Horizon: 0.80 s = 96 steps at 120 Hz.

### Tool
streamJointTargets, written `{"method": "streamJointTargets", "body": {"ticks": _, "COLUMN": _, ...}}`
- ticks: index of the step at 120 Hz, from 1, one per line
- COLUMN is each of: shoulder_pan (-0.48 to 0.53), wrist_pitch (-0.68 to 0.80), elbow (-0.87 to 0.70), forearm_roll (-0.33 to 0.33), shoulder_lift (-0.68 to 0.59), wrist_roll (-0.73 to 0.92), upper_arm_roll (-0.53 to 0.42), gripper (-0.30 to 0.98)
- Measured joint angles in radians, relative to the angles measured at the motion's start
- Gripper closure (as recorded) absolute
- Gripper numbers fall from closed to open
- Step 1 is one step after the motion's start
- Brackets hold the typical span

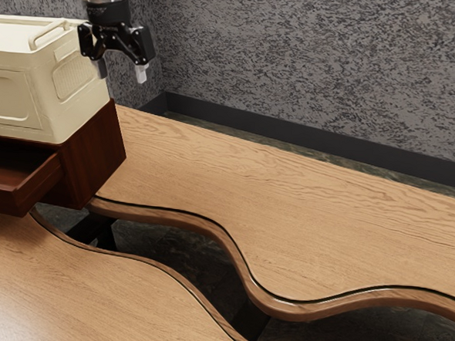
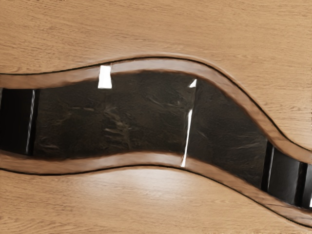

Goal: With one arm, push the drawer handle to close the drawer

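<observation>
Reddish-brown wood, the drawer (image 1: pixel 39 186) juts from its cabinet (image 1: pixel 97 156) beneath a cream crate (image 1: pixel 64 118); it should slide lightly under a centred frontal push; the gripper (image 1: pixel 122 71) hangs empty, fingers apart

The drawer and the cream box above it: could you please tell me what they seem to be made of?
The drawer looks like polished wood, judging by its deep reddish-brown colour and soft sheen, though laminate is possible. The cream box seems to be moulded plastic with a fairly matte finish, judging by its rounded edges and recessed panels.
</observation>
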Motion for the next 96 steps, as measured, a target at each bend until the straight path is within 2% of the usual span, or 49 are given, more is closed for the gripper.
{"method": "streamJointTargets", "body": {"ticks": 32, "shoulder_pan": 0.007, "wrist_pitch": 0.001, "elbow": 0.003, "forearm_roll": 0.002, "shoulder_lift": 0.001, "wrist_roll": 0.032, "upper_arm_roll": 0.0, "gripper": 0.0}}
{"method": "streamJointTargets", "body": {"ticks": 44, "shoulder_pan": -0.037, "wrist_pitch": -0.021, "elbow": 0.113, "forearm_roll": 0.018, "shoulder_lift": -0.068, "wrist_roll": 0.028, "upper_arm_roll": -0.011, "gripper": 0.0}}
{"method": "streamJointTargets", "body": {"ticks": 59, "shoulder_pan": -0.062, "wrist_pitch": -0.086, "elbow": 0.119, "forearm_roll": 0.001, "shoulder_lift": -0.106, "wrist_roll": -0.049, "upper_arm_roll": -0.01, "gripper": 0.0}}
{"method": "streamJointTargets", "body": {"ticks": 63, "shoulder_pan": -0.044, "wrist_pitch": -0.09, "elbow": 0.019, "forearm_roll": -0.002, "shoulder_lift": -0.175, "wrist_roll": -0.074, "upper_arm_roll": -0.009, "gripper": 0.0}}
{"method": "streamJointTargets", "body": {"ticks": 74, "shoulder_pan": 0.085, "wrist_pitch": 0.005, "elbow": -0.593, "forearm_roll": -0.006, "shoulder_lift": -0.559, "wrist_roll": -0.135, "upper_arm_roll": -0.025, "gripper": 0.0}}
{"method": "streamJointTargets", "body": {"ticks": 81, "shoulder_pan": 0.164, "wrist_pitch": 0.079, "elbow": -0.875, "forearm_roll": -0.007, "shoulder_lift": -0.736, "wrist_roll": -0.169, "upper_arm_roll": -0.046, "gripper": 0.01}}
{"method": "streamJointTargets", "body": {"ticks": 89, "shoulder_pan": 0.228, "wrist_pitch": 0.171, "elbow": -1.115, "forearm_roll": -0.008, "shoulder_lift": -0.857, "wrist_roll": -0.202, "upper_arm_roll": -0.054, "gripper": 0.03}}
{"method": "streamJointTargets", "body": {"ticks": 96, "shoulder_pan": 0.279, "wrist_pitch": 0.249, "elbow": -1.258, "forearm_roll": -0.009, "shoulder_lift": -0.915, "wrist_roll": -0.222, "upper_arm_roll": -0.056, "gripper": 0.08}}
